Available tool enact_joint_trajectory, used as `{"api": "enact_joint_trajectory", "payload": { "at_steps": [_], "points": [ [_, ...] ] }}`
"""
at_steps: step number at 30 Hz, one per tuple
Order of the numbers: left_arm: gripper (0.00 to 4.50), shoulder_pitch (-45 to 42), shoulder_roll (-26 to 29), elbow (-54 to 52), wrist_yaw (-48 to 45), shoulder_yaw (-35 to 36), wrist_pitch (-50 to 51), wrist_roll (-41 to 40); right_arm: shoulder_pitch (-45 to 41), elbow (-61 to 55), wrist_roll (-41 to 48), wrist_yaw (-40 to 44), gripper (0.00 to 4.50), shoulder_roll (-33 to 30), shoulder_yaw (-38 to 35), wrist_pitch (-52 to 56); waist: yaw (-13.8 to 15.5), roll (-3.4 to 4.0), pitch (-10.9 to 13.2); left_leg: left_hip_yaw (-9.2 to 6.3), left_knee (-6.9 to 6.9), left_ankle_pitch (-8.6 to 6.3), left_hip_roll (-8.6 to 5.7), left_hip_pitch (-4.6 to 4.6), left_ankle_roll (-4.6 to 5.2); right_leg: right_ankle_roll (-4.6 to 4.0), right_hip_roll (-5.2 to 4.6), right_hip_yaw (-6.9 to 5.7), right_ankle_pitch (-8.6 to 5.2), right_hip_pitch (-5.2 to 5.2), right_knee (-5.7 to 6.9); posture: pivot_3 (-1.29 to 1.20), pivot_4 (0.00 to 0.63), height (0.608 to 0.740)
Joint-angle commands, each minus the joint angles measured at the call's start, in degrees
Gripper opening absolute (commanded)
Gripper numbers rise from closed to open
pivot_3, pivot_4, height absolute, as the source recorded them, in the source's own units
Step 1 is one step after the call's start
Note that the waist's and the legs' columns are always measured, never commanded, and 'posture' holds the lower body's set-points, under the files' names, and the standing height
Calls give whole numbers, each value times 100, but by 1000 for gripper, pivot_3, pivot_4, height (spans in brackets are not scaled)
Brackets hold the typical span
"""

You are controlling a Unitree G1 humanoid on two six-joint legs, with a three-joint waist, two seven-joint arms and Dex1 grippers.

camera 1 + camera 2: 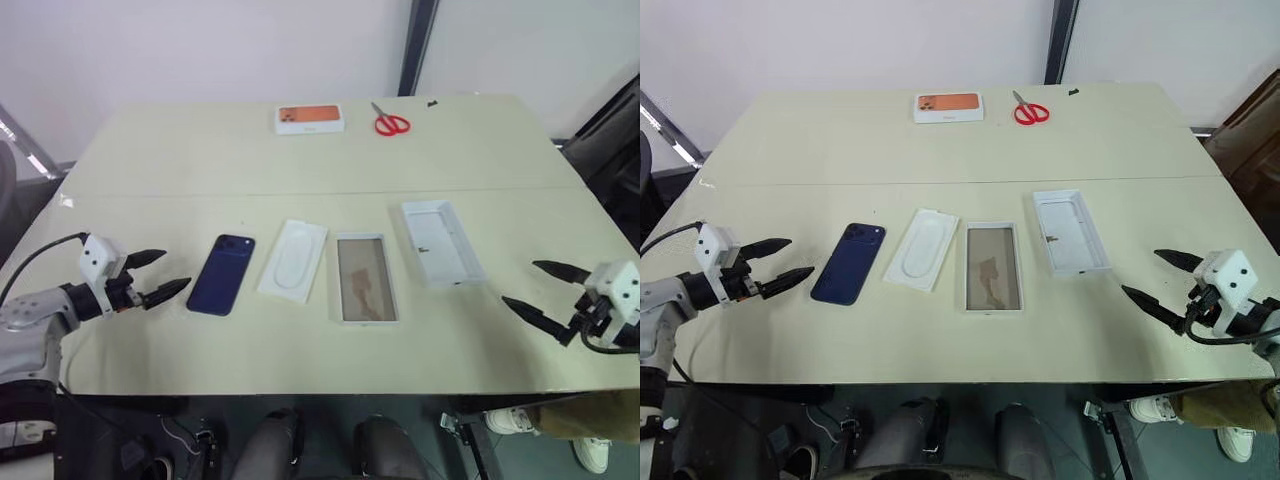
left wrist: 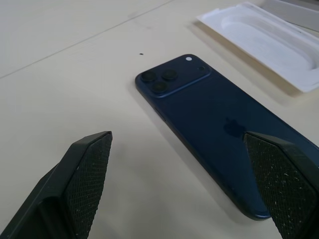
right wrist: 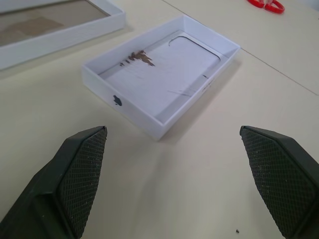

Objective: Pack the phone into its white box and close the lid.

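Note:
The dark navy phone (image 1: pixel 221 274) lies back up on the table, its camera cluster at the far end. My left gripper (image 1: pixel 176 269) hovers just to its left, open and empty; in the left wrist view the phone (image 2: pixel 214 124) lies just past the spread fingers (image 2: pixel 84 169). To the phone's right come a thin white insert (image 1: pixel 293 260), then the white box (image 1: pixel 365 285) with its tan floor, then the lid (image 1: pixel 441 242) lying inside up. My right gripper (image 1: pixel 519 282) is open and empty to the right of the lid (image 3: pixel 159 79), apart from it.
At the table's far side sit a white box with an orange phone picture (image 1: pixel 310 119) and red scissors (image 1: pixel 390 122). A seam (image 1: pixel 320 192) crosses the table behind the row of parts. The front edge (image 1: pixel 320 392) runs nearer to me than both grippers.

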Motion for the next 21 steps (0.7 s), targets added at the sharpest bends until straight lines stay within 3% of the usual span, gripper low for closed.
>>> {"api": "enact_joint_trajectory", "payload": {
  "at_steps": [1, 14, 21],
  "points": [
    [4408, -18, 86, -131, 39, 143, 2, -74, -69, -222, 83, -38, 4472, -80, -98, 19, -5, 0, 0, 0, 0, 0, 0, 0, 0, 0, 0, 0, 0, 0, 0, 0, 150, 734],
    [4408, -110, 43, -411, 98, 116, 276, -142, -457, -145, -46, -158, 4472, 0, 292, 69, 18, 0, 0, -1, 2, 0, -1, 0, 0, 0, -1, -1, 0, 1, 0, 0, 150, 734],
    [4408, -174, -42, -891, 211, -55, 1176, -303, -581, -505, -71, -406, 4472, 45, 518, 315, 15, 0, 0, -1, 1, 0, -1, 0, 0, 0, -1, -1, 0, 1, 0, 0, 150, 734]
  ]
}}
